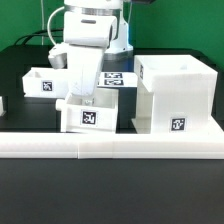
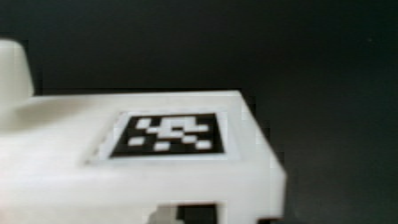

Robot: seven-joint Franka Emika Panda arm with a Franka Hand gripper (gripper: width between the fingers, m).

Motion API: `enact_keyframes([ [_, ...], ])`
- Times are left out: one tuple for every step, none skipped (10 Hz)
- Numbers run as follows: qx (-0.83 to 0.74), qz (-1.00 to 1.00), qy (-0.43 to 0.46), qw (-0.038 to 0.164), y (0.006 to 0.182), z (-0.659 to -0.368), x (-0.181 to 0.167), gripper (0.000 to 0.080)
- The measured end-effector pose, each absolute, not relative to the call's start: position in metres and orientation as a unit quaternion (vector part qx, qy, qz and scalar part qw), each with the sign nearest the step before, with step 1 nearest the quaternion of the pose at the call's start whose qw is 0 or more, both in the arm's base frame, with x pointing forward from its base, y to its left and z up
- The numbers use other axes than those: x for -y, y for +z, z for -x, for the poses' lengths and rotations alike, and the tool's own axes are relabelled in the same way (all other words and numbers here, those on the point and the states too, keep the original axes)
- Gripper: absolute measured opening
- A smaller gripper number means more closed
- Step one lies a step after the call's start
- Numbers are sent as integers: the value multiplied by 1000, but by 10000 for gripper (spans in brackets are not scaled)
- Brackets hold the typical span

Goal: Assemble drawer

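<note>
The small drawer box (image 1: 88, 116) sits in the lower centre of the exterior view, just beside the big open cabinet shell (image 1: 175, 92) at the right. It looks like light, stiff, smooth plastic, so it would probably slide if nudged. A pinch across one thin upright wall seems a surer hold than the flat face carrying the tag (image 2: 173, 135). The gripper (image 1: 83, 96) hangs close over the box's rear wall; whether its jaws are parted or clamped cannot be told. A second small box (image 1: 45, 82) lies well apart at the upper left.
</note>
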State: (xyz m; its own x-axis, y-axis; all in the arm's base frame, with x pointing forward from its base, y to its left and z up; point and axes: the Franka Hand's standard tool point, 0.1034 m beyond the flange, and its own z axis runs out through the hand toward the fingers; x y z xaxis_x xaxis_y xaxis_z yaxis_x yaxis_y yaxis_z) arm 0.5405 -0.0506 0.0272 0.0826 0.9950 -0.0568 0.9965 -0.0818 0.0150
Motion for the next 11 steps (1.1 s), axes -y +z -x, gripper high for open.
enact_keyframes([
  [-676, -736, -10, 28, 23, -541, 47, 41],
  [-676, -736, -12, 27, 22, -540, 48, 41],
  [-675, -737, -10, 28, 22, -541, 48, 41],
  [-674, -738, 0, 37, 22, -542, 47, 41],
  [-674, -738, -7, 28, 16, -538, 42, 41],
  [-674, -739, -8, 24, 15, -538, 38, 41],
  [-672, -740, -9, 24, 15, -537, 40, 41],
  [-672, -740, -9, 24, 14, -537, 40, 41],
  [-672, -740, -10, 22, 13, -536, 39, 41],
  [-673, -739, -12, 17, 10, -536, 33, 41],
  [-673, -740, -11, 13, 10, -538, 24, 41],
])
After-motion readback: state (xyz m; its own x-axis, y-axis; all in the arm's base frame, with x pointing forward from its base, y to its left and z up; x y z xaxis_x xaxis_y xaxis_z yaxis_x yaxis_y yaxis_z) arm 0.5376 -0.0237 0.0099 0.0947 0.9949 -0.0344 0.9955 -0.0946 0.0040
